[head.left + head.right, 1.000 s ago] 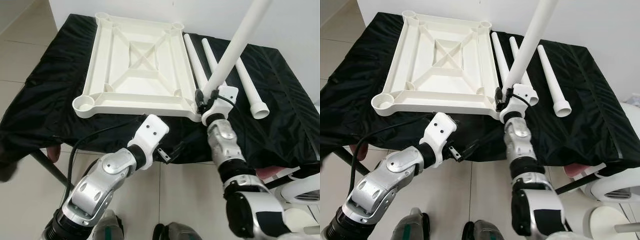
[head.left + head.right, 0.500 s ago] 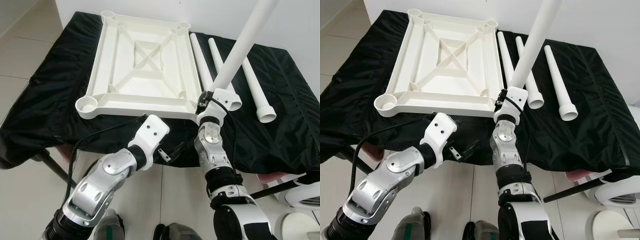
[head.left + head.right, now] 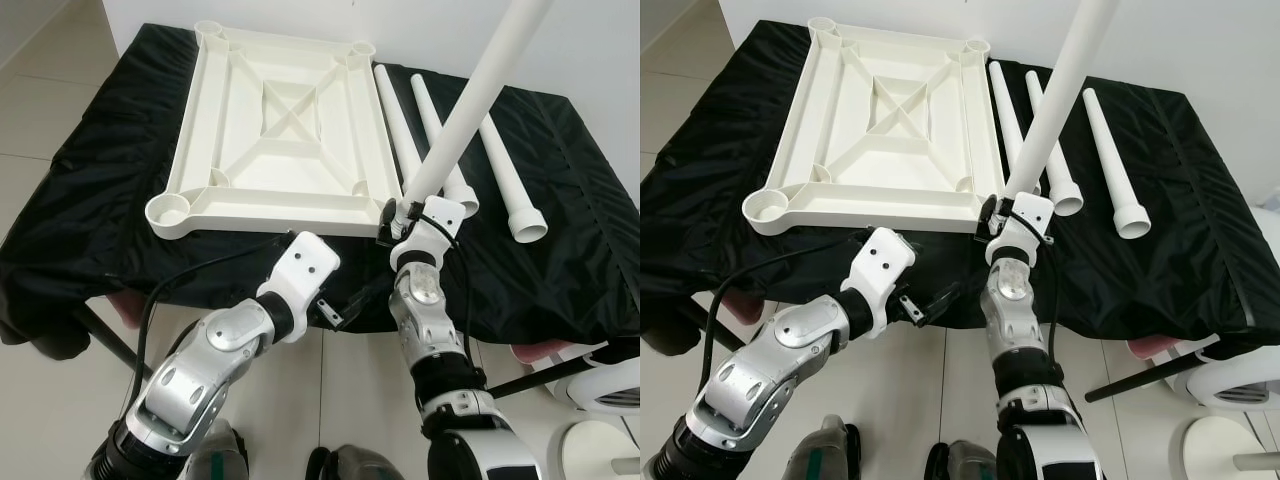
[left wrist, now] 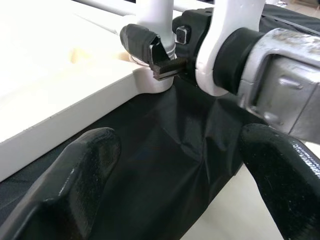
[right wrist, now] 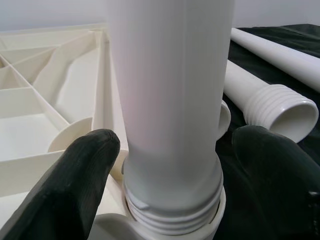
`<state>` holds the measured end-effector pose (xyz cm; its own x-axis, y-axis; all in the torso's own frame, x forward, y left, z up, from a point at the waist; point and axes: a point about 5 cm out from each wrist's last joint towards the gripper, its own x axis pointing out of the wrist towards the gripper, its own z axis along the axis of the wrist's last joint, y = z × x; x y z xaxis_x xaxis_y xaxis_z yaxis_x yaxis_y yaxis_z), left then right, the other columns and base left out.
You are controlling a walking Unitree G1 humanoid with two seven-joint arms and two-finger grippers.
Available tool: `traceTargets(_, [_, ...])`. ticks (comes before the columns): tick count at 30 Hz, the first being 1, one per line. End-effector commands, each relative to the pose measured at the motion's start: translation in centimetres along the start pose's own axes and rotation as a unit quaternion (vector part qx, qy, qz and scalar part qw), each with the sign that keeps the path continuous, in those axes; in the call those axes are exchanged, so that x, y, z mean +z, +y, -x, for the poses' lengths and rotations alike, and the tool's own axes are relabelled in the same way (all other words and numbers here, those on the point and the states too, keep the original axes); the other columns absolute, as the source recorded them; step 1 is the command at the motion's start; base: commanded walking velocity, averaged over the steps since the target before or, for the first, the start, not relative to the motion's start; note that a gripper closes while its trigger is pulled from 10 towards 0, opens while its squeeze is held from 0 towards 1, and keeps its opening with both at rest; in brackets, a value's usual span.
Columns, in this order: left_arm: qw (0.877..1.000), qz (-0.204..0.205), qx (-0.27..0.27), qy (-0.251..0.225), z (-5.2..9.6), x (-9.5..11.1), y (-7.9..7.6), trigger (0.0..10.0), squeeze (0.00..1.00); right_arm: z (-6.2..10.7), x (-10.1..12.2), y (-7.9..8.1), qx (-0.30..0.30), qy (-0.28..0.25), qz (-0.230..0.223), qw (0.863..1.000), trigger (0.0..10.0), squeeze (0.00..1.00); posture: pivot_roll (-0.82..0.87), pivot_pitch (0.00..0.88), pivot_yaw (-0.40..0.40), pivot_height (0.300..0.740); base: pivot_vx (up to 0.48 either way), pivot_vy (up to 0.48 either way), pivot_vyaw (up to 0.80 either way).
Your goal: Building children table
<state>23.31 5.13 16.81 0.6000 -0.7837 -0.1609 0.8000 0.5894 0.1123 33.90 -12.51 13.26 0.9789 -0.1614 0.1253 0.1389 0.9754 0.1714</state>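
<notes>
You're seating the table leg [image 3: 470, 110] in the near-right corner socket of the upturned tabletop [image 3: 280, 130] on the bench [image 3: 100, 190] | right tool [image 3: 412, 218] open around the leg's base; left tool [image 4: 170, 200] hovering spread | risk: leg tilting, threads cross-binding; tabletop sliding on the cloth.

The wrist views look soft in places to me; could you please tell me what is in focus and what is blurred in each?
Left wrist view: the black fingers up close are soft, the right gripper around the leg is sharper. Right wrist view: leg threads crisp, near fingers blurred, tabletop washed pale.
</notes>
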Motion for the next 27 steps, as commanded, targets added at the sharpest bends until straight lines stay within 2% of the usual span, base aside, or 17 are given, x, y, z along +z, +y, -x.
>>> traceTargets(1, [1.000,0.001,-0.016,-0.001,0.0,0.0,-0.6,10.0,0.00,0.2,0.2,-0.3,0.009,-0.013,-0.001,1.000,10.0,1.00,0.14,0.073,-0.138,0.740,0.000,0.000,0.00])
traceTargets(4, [1.000,0.001,-0.016,-0.001,0.0,0.0,-0.6,10.0,0.00,0.2,0.4,-0.6,0.024,-0.018,0.006,1.000,10.0,1.00,0.14,0.073,-0.137,0.740,0.000,0.000,0.00])
traceTargets(5, [1.000,0.001,-0.016,-0.001,0.0,0.0,-0.6,10.0,0.00,0.2,0.7,-1.1,0.025,-0.027,0.016,0.999,10.0,0.00,0.14,0.073,-0.138,0.740,0.000,0.000,0.00])
traceTargets(9, [1.000,0.001,-0.016,0.000,0.0,0.0,-0.6,10.0,0.00,0.2,1.0,-1.9,0.024,-0.037,0.026,0.999,10.0,0.00,0.14,0.079,-0.139,0.740,0.000,0.000,0.00])
traceTargets(12, [1.000,0.000,-0.014,0.002,0.0,-0.1,-0.4,10.0,0.00,0.6,0.7,-3.9,0.010,-0.035,0.059,0.998,10.0,0.00,0.14,0.083,-0.138,0.740,0.000,0.000,0.00])
traceTargets(15, [1.000,0.000,-0.010,0.002,0.1,-0.1,-0.2,10.0,0.00,1.2,0.4,-4.8,0.007,-0.034,0.068,0.997,10.0,0.00,0.13,0.088,-0.137,0.740,0.000,0.000,0.00])
traceTargets(23, [1.000,-0.003,-0.002,0.003,0.2,-0.1,0.3,10.0,0.00,2.4,0.4,-5.2,0.027,-0.040,0.063,0.997,10.0,0.00,0.13,0.091,-0.134,0.740,0.000,0.000,0.00])
traceTargets(27, [1.000,-0.007,0.004,0.001,0.2,0.1,0.8,10.0,0.00,3.2,0.5,-4.8,0.068,-0.046,0.048,0.995,10.0,0.00,0.12,0.089,-0.133,0.740,0.000,0.000,0.00])
